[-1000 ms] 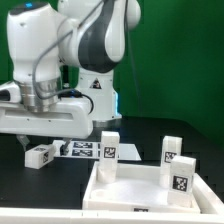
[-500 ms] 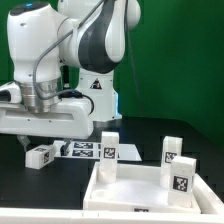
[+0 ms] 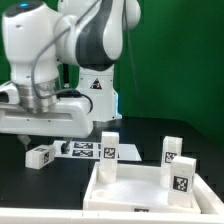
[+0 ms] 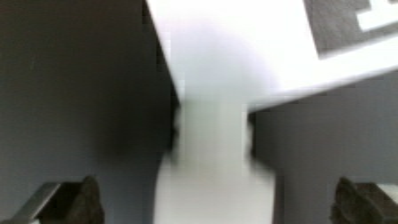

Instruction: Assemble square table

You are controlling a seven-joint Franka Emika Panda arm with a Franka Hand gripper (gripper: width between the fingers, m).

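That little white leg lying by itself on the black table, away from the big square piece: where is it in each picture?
Exterior view: the loose leg lies at the exterior view's left, just under the open gripper.
Wrist view: a blurred white shape fills the middle; probably that leg, but too blurred to be sure.
Shared landmark: the gripper, whose dark fingertips flank the white shape.

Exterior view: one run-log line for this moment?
gripper: open, holding nothing | loose leg: on table below gripper | tabletop: three legs upright at its corners | marker board: flat on table
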